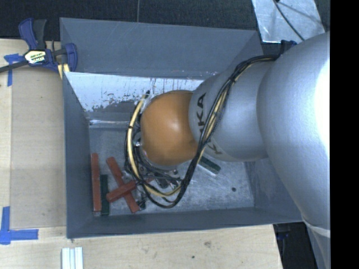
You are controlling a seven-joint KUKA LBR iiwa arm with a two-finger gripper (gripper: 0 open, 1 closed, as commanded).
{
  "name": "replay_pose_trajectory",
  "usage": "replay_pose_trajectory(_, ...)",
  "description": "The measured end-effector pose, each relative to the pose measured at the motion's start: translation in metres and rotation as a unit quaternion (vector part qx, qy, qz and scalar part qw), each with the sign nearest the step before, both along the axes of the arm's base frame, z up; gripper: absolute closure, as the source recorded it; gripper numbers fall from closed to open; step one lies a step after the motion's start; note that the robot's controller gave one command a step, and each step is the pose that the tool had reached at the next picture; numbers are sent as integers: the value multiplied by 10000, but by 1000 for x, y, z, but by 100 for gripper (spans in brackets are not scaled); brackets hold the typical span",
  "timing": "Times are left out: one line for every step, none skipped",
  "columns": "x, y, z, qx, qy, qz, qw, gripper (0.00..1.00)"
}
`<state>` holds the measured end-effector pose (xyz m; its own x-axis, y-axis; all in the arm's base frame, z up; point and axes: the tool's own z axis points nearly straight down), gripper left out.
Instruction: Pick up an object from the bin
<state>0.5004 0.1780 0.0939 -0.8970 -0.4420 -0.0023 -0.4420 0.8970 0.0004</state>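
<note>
Black lettering is showing on the silver KUKA arm [263, 116] right beside the orange dome-shaped cover [167, 128], and a K and an A are reading clearly while black and yellow cables [168, 198] are crossing the rest. The arm is reaching in from the right and is hanging deep inside the grey metal bin [168, 43].

The bin's back wall is showing dark scratches and scuffs, and its floor is looking speckled and worn. Dark ground is lying beyond the far rim.

Counting now: three red-brown pieces in all. One long red-brown stick [96, 184] is lying straight along the left wall, and two crossed red-brown sticks [120, 189] are lying just right of it, touching each other. One dark green bar [104, 192] is lying against the long stick. One small grey-green block [211, 166] is peeking out from under the arm on the right.

The gripper [150, 179] is sitting low beneath the orange cover, just beside the crossed sticks, the nearest things to it. Cover and cables are hiding it, so I cannot tell whether the claw is apart, together or clamped on anything
</note>
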Motion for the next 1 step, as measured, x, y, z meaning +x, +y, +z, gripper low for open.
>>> replay_pose_trajectory(13, 11, 151, 15, -50, -91, 9999, 100)
